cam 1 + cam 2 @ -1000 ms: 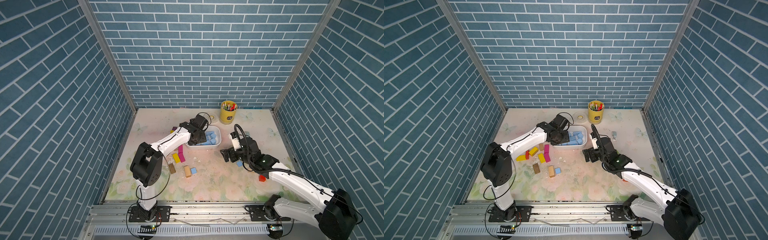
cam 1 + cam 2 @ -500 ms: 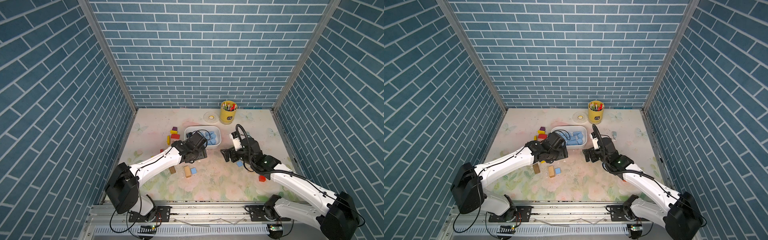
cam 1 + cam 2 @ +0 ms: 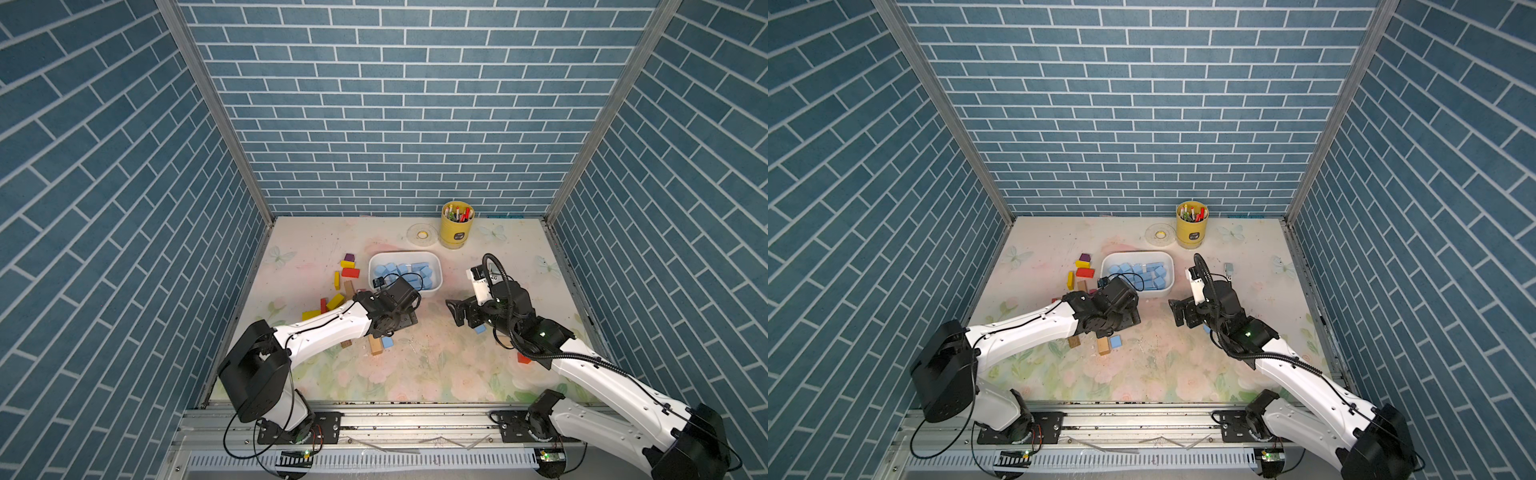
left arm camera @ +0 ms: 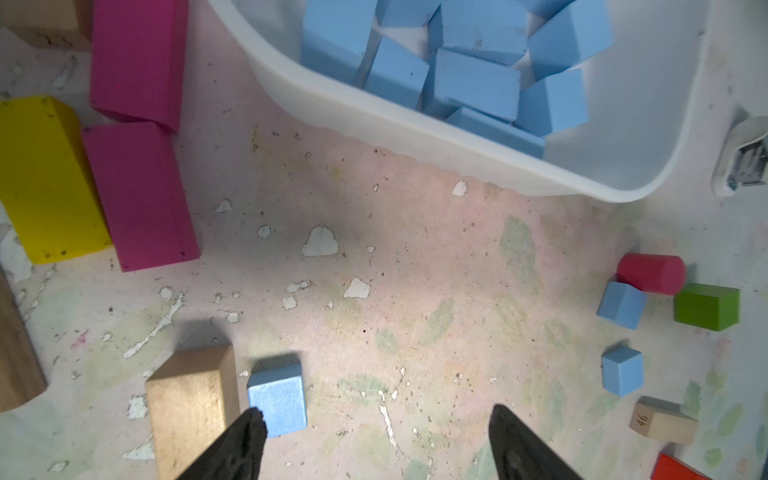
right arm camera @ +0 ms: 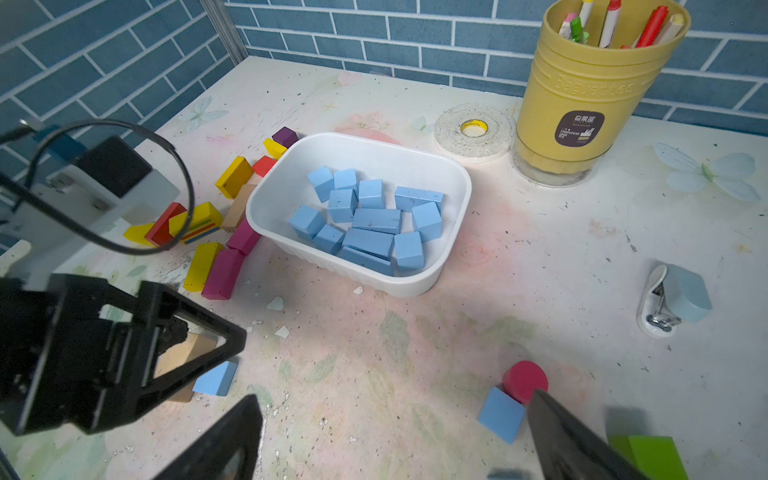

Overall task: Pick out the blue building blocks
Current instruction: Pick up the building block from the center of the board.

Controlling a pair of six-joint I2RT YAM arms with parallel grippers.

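**Landmark: the white plastic tub point(image 5: 415, 284).** The light sky-blue building blocks point(image 5: 376, 220), cubes and longer bricks, lie mostly heaped inside it. We count three more blue cubes on the table, all on the robot's side of the tub.

- **First loose blue cube point(image 4: 277, 399):** It lies just beside a tan wooden block point(image 4: 191, 403). The left gripper point(image 4: 374, 415) hangs over it, jaws spread with nothing between them. One fingertip point(image 4: 249, 424) overlaps the cube's corner; we cannot tell whether they touch.
- **Second blue cube point(image 5: 500, 413):** It sits against a red cylinder point(image 5: 524, 380), near a green block point(image 4: 706, 305). The right gripper point(image 5: 395, 399) stands wide open and empty, one finger close to this cube in the right wrist view.
- **Third blue cube point(image 4: 622, 371):** It lies near the second, farther from the tub.

Magenta bricks point(image 4: 141, 195) and a yellow brick point(image 4: 45, 178) flank the tub on the left arm's side.
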